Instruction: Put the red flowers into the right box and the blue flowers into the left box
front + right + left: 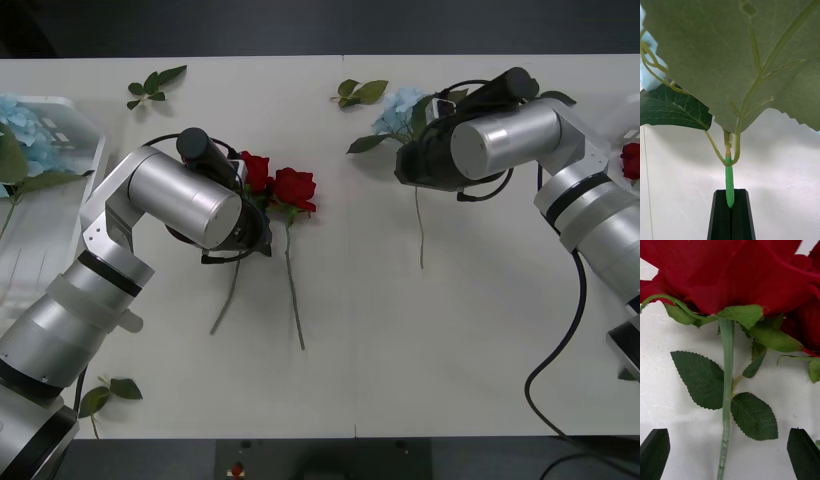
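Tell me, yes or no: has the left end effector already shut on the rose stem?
No. The left end effector is open, its black fingers standing apart on either side of the rose stem without touching it.

Red flowers mid-table, blue flowers beyond

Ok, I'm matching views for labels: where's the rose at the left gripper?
Front view: left rose of the centre pair.
Left wrist view: its stem between the open left gripper.
Right wrist view: the blue flower stem in the right gripper instead.
Shared landmark: the neighbouring rose.
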Action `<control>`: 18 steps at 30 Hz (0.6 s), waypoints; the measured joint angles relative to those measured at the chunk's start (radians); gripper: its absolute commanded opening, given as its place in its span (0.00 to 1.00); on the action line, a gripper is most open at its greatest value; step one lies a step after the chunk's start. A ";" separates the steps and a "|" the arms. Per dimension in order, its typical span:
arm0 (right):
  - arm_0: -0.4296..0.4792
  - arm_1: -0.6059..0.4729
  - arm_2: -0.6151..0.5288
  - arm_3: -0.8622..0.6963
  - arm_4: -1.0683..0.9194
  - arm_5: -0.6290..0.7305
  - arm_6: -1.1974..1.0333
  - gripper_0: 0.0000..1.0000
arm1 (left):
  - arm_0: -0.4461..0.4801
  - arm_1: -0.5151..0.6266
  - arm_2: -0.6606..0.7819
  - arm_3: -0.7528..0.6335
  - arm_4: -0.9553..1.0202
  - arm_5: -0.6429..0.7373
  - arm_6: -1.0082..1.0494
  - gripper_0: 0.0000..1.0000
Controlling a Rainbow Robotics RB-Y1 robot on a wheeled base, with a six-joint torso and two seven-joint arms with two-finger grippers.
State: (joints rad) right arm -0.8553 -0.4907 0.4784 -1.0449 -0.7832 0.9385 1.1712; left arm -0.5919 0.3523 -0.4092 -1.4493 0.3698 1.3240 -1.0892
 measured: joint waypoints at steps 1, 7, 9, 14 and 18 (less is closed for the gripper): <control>0.000 -0.021 -0.003 -0.003 -0.047 0.000 0.041 0.00 | -0.002 0.000 -0.001 0.006 -0.006 -0.002 0.000 0.86; 0.000 -0.162 -0.005 -0.048 -0.405 -0.039 0.142 0.00 | -0.015 0.000 -0.046 0.071 -0.025 -0.071 0.000 0.77; 0.000 -0.206 -0.005 -0.054 -0.564 -0.062 0.212 0.00 | -0.026 0.000 -0.066 0.096 -0.025 -0.090 0.000 0.58; 0.000 -0.296 -0.005 -0.056 -0.872 -0.073 0.441 0.00 | -0.039 0.000 -0.087 0.113 -0.026 -0.101 0.000 0.00; 0.000 -0.333 -0.005 -0.056 -1.077 -0.073 0.592 0.00 | -0.039 0.000 -0.087 0.113 -0.037 -0.101 0.000 0.00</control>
State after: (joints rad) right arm -0.8553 -0.8237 0.4736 -1.1004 -1.8603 0.8654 1.7628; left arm -0.6306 0.3524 -0.4958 -1.3360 0.3324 1.2231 -1.0891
